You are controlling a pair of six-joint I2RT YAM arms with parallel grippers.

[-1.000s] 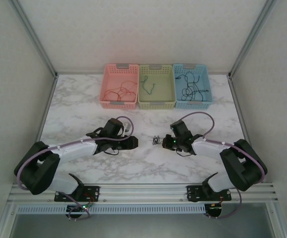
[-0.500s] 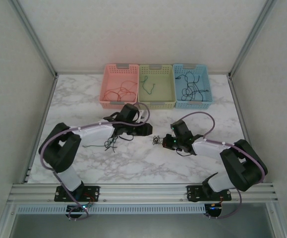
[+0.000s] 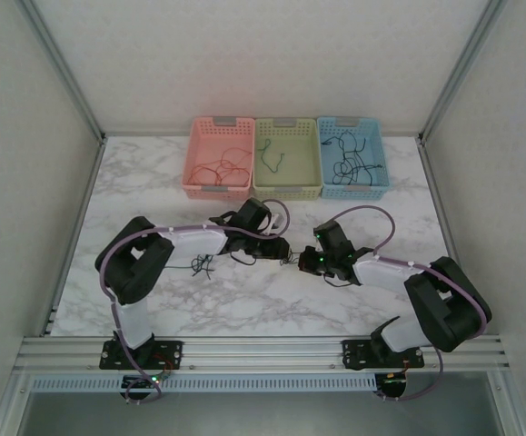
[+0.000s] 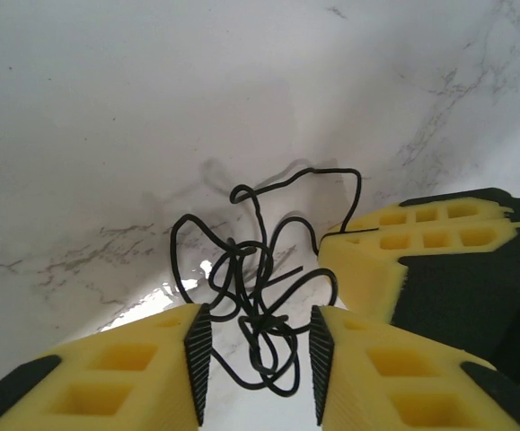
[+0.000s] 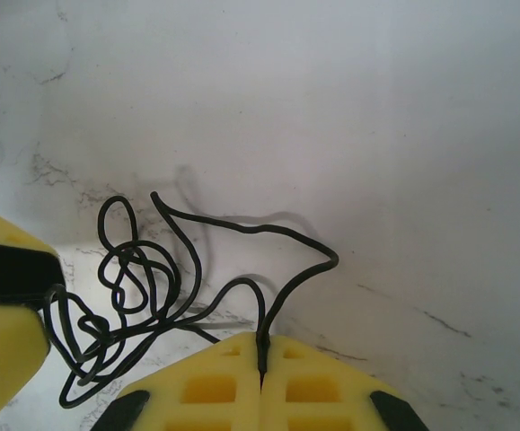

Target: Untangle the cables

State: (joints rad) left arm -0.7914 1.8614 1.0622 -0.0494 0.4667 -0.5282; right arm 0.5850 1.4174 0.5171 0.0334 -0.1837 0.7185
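Observation:
A small knot of thin black cables (image 3: 289, 258) lies on the marble mid-table, between both grippers. My left gripper (image 3: 283, 251) has reached in from the left. In the left wrist view its jaws (image 4: 260, 364) stand open around the knot (image 4: 259, 320), pads on either side of it. My right gripper (image 3: 304, 262) sits just right of the knot. In the right wrist view it (image 5: 261, 364) is shut on one black strand (image 5: 333, 260) that loops out over the table and back into the tangle. The right gripper's yellow fingers (image 4: 421, 238) show in the left wrist view.
A loose green and black wire bunch (image 3: 199, 265) lies on the table under the left forearm. Along the back stand a pink basket (image 3: 219, 190) with red wires, a green basket (image 3: 287, 192) with a green wire, and a blue basket (image 3: 358, 190) with black wires.
The left arm left a small wire bunch on the table and swung right to the black knot. Its jaws have narrowed around it. The right gripper stayed still, holding its strand.

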